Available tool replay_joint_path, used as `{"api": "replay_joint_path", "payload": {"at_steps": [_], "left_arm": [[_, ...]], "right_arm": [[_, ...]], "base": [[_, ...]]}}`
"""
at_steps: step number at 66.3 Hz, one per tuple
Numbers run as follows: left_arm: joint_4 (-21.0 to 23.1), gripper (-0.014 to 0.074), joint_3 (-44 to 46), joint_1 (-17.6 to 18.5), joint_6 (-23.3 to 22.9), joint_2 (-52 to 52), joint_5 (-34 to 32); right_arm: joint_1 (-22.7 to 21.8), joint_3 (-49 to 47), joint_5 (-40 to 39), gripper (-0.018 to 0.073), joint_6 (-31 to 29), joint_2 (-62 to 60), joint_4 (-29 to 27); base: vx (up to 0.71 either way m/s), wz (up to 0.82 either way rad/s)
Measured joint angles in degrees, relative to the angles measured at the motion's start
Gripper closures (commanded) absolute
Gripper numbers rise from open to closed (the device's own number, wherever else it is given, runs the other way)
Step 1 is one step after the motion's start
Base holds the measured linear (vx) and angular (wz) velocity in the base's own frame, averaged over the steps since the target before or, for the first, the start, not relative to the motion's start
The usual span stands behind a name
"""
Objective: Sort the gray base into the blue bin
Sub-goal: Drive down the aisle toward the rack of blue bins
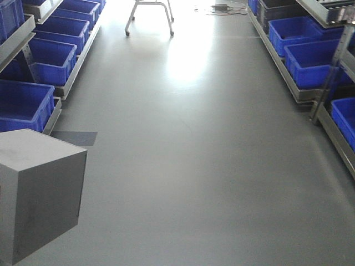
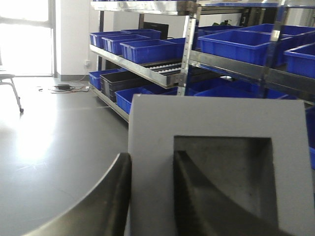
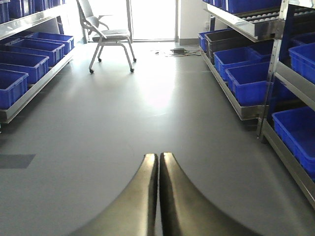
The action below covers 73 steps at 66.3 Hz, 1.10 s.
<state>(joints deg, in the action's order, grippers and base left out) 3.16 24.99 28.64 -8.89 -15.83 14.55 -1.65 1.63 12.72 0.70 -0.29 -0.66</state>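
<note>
Holding the gray base [image 1: 39, 188] at eight o'clock, left claw [image 2: 151, 160] pinches its recess wall; right claw [image 3: 158, 162] pressed together, empty.

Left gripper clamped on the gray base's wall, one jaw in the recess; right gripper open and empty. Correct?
Not quite. The right gripper is shut, not open: the right wrist view shows its jaws pressed together with nothing between them. The rest holds: the left gripper is clamped on the wall of the gray base, one jaw in the recess.
</note>
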Motion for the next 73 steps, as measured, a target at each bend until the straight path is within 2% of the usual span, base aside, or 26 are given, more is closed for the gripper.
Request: {"api": "replay_joint_path", "payload": {"at_steps": [73], "left_arm": [[0.00,0.0603,0.00,0.00,0.00,0.00,0.00]], "right_arm": [[0.00,0.00,0.00,0.0564,0.00,0.00,0.00]], "base": [[0.45,0.08]]}}
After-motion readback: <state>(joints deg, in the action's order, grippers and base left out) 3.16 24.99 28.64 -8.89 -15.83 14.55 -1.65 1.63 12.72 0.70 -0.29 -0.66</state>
